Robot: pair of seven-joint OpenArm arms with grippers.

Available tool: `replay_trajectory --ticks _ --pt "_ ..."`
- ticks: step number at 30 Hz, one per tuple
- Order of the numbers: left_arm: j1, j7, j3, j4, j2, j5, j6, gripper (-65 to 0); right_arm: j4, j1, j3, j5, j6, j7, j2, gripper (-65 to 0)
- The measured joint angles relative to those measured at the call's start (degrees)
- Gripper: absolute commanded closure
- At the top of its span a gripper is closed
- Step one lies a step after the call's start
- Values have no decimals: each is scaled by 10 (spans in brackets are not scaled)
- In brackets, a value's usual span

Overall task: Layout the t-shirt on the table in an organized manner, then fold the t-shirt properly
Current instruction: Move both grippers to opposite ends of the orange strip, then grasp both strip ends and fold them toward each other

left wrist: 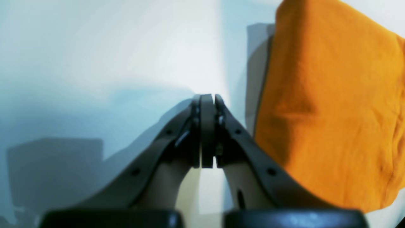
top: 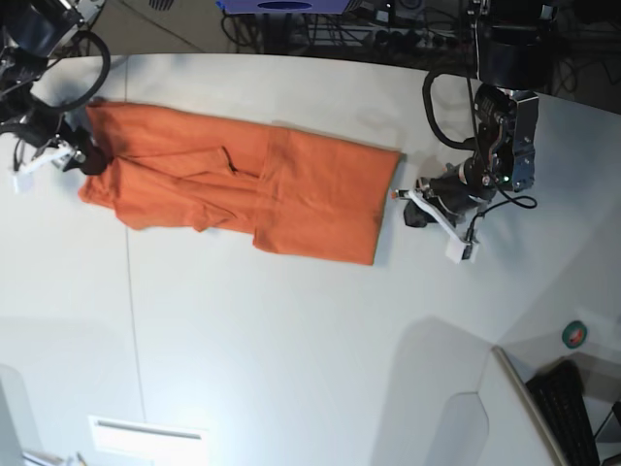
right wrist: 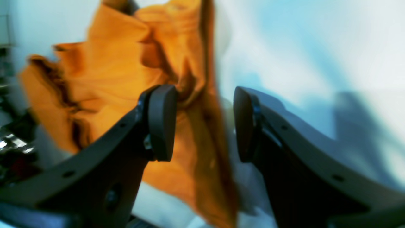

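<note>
Orange t-shirt [top: 243, 189] lies long on white table [top: 291, 340]; left gripper [left wrist: 207, 98] pinched closed beside shirt; right gripper [right wrist: 204, 123] partly open, holding nothing; cables [top: 320, 29] behind table

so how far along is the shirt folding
Partly done: the orange t-shirt lies on the white table as a long band, apparently folded lengthwise. In hand: nothing is gripped. The left gripper is shut and empty beside the shirt's edge, and the right gripper is open at the bunched end. Left: smoothing that rumpled end and folding the band across into a compact stack.
</note>
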Motion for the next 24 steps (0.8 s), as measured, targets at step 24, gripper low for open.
replay_trajectory --ticks 24 --pt "-4 -23 -8 6 34 125 -1 0 -80 14 -57 76 6 -23 42 -330"
